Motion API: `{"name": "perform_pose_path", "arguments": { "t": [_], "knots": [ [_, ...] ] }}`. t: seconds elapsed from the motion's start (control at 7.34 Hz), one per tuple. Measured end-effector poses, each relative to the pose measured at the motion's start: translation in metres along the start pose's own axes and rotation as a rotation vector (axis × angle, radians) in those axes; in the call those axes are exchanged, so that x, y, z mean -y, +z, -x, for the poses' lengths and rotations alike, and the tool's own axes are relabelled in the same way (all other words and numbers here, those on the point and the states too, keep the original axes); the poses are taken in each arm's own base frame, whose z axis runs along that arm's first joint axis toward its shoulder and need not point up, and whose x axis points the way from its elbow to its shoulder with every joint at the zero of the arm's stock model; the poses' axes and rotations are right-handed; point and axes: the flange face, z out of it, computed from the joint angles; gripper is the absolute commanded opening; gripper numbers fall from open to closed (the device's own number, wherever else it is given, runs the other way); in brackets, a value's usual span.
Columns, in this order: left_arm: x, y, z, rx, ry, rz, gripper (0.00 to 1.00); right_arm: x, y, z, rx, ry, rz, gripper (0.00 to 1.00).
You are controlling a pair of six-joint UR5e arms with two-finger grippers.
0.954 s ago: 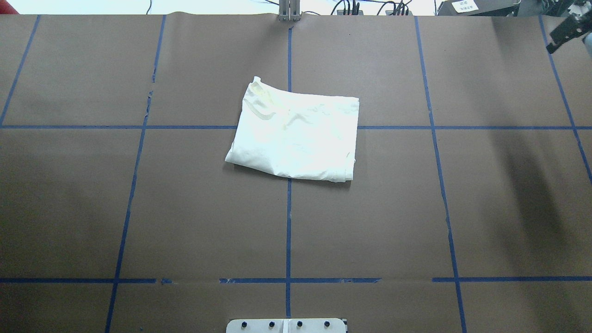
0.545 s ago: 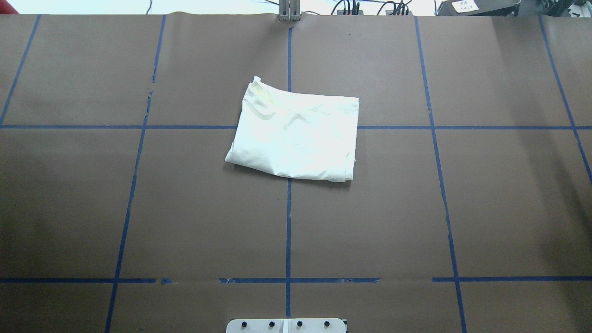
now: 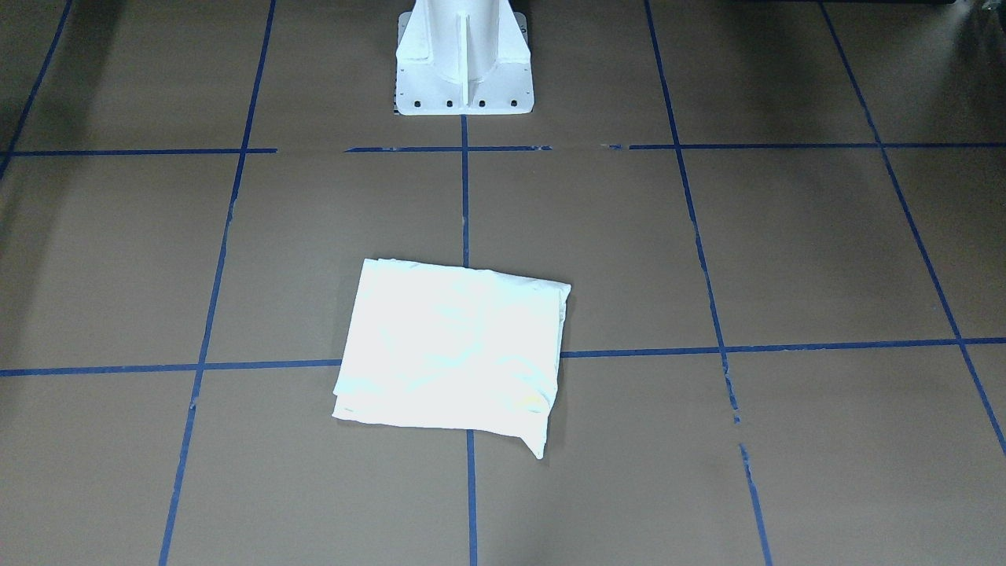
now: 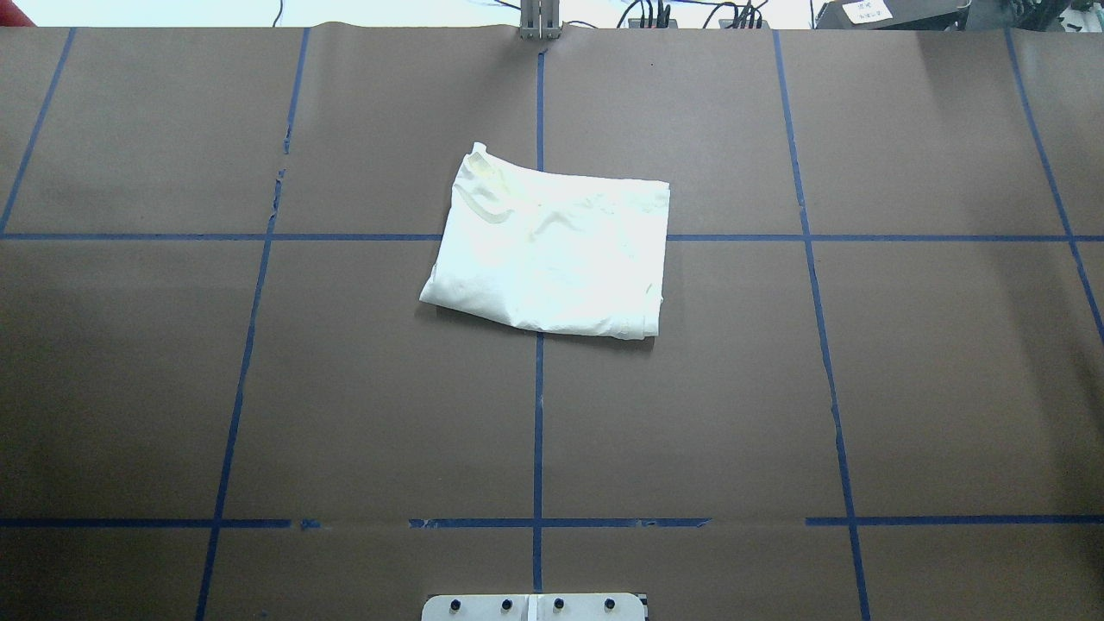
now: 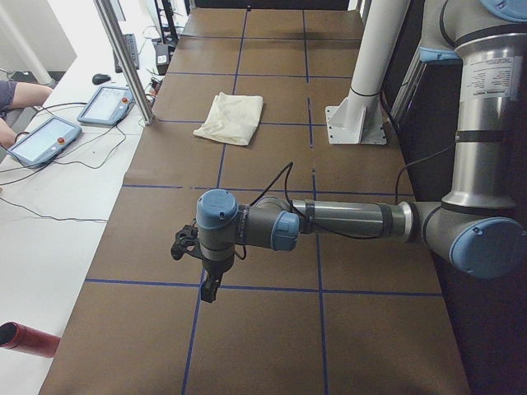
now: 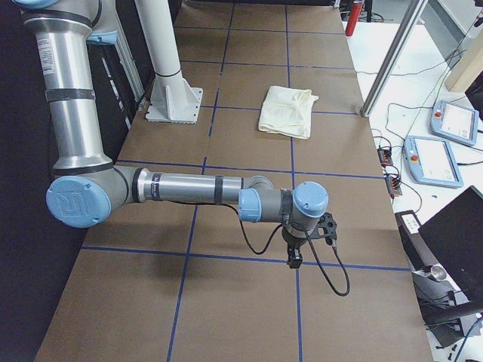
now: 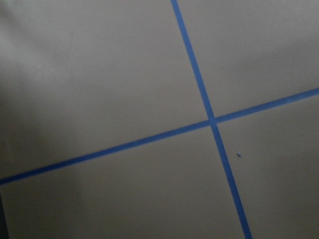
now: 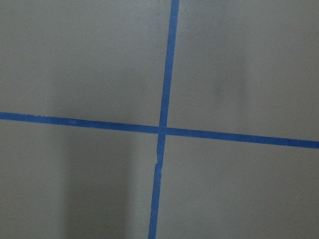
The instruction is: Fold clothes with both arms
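Observation:
The cream shirt (image 4: 552,259) lies folded into a compact rectangle at the table's middle, plain side up, with no print showing. It also shows in the front-facing view (image 3: 452,354), the left side view (image 5: 233,118) and the right side view (image 6: 285,111). Both arms are out at the table's ends, far from the shirt. The left gripper (image 5: 210,288) points down above the table near the left end. The right gripper (image 6: 293,260) points down near the right end. I cannot tell whether either is open or shut. Neither holds cloth.
Brown paper (image 4: 345,388) with a blue tape grid (image 4: 538,431) covers the table. The white pedestal base (image 3: 464,63) stands at the robot's side. Tablets (image 5: 45,136) and cables lie beyond the far edge. Both wrist views show only paper and a tape cross (image 7: 212,121).
One second ago the right gripper showed at the overhead view's top right corner; it has since left that view. The shirt has not moved.

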Motion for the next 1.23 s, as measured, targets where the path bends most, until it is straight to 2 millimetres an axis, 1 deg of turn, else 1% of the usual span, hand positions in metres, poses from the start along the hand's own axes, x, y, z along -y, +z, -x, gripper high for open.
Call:
{"name": "perform_pose_path", "arguments": {
  "t": [0.27, 0.41, 0.54, 0.82, 1.23],
  "knots": [
    [-0.010, 0.000, -0.003, -0.005, -0.021, 0.022, 1.00, -0.031, -0.004, 0.003, 0.018, 0.036, -0.010, 1.00],
    [-0.010, 0.000, -0.004, -0.006, -0.022, 0.023, 1.00, -0.040, -0.007, 0.006, 0.023, 0.054, -0.017, 1.00],
    [-0.010, 0.000, -0.004, -0.006, -0.023, 0.024, 1.00, -0.044, -0.009, 0.007, 0.025, 0.063, -0.020, 1.00],
    [-0.011, 0.001, -0.004, -0.012, -0.043, 0.025, 1.00, -0.044, -0.012, 0.009, 0.031, 0.065, -0.026, 1.00],
    [-0.010, 0.002, -0.006, -0.036, -0.213, 0.023, 1.00, -0.041, -0.014, 0.012, 0.039, 0.062, -0.031, 1.00]
  ]
}}
